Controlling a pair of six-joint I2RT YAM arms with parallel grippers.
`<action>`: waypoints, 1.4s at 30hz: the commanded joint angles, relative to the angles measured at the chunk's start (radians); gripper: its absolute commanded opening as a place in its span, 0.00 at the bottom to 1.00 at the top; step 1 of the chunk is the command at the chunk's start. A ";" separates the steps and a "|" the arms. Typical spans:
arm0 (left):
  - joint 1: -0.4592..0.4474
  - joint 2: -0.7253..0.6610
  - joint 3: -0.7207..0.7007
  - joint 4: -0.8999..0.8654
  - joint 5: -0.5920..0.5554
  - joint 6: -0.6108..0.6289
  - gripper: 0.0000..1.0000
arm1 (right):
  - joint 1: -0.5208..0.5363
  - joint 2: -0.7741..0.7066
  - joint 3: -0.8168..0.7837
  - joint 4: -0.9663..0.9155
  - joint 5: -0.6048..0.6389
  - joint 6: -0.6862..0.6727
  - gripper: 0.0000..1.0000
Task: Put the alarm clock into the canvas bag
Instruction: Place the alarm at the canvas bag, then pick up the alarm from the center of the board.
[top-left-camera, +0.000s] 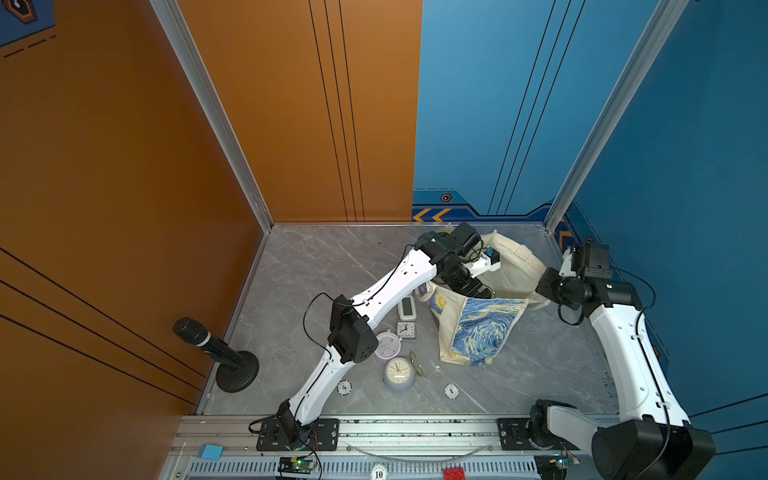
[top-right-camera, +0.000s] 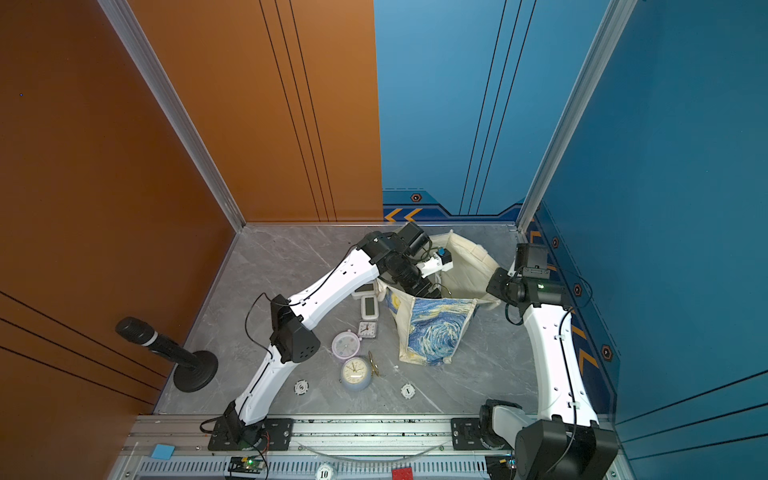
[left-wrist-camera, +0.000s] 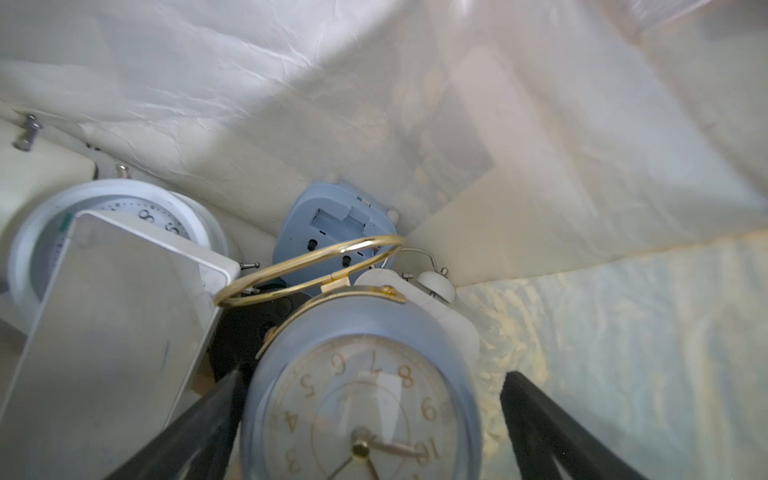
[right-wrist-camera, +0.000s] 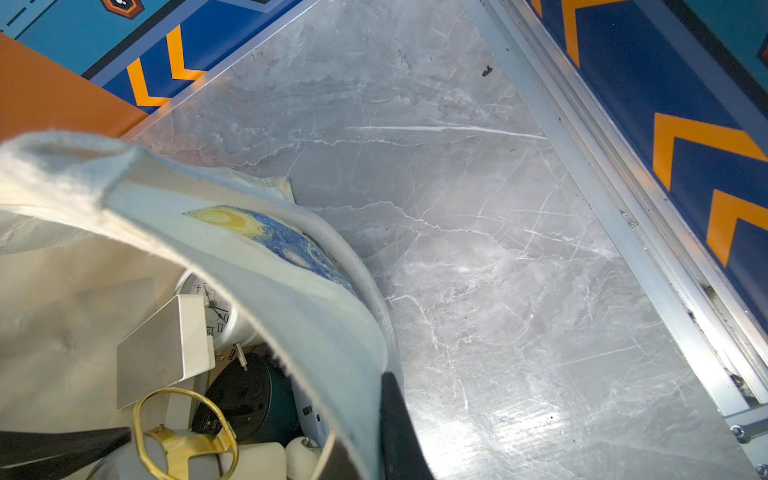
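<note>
A: Right, left side first. Black microphone (top-left-camera: 208, 345) on a round base, at the left edge of the table (top-left-camera: 332, 266); the top is grey, veined and marble-like.
B: Noted. Middle: loose on the table are a lilac round clock (top-left-camera: 388, 344), a small square clock (top-left-camera: 405, 329) and a white digital clock (top-left-camera: 406, 307). Beyond them the left arm (top-left-camera: 386, 291) reaches down into the canvas bag (top-left-camera: 482, 328).
A: Bag texture?
B: Soft, creased cream cloth with a swirling blue-and-yellow print outside. Its mouth is open upward.
A: Left gripper (left-wrist-camera: 374, 376)?
B: Black fingers (left-wrist-camera: 199, 419) spread wide inside the bag. The alarm clock (left-wrist-camera: 361, 415) sits between them: round, matt blue-grey shell, cream dial, gold numerals. One finger is at its edge, contact unclear; the other stands clear.
A: Orientation?
B: Dial faces the wrist camera, toward the bag mouth. Round, so no long axis. Its gold wire ring (left-wrist-camera: 307, 270) juts past the six-seven side, over other clocks (left-wrist-camera: 336, 228) in the bag.
A: Right gripper (right-wrist-camera: 386, 399)?
B: Pinched together on the bag's right rim.
</note>
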 joint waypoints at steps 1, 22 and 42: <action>0.014 -0.025 0.071 -0.028 -0.008 -0.054 0.98 | -0.008 -0.022 -0.015 0.027 -0.007 0.006 0.09; 0.098 -0.247 0.051 0.016 -0.176 -0.185 0.89 | -0.006 -0.024 -0.024 0.031 -0.010 -0.004 0.09; 0.370 -0.704 -0.626 0.295 -0.380 -0.347 0.81 | -0.006 -0.021 -0.024 0.031 -0.008 -0.006 0.09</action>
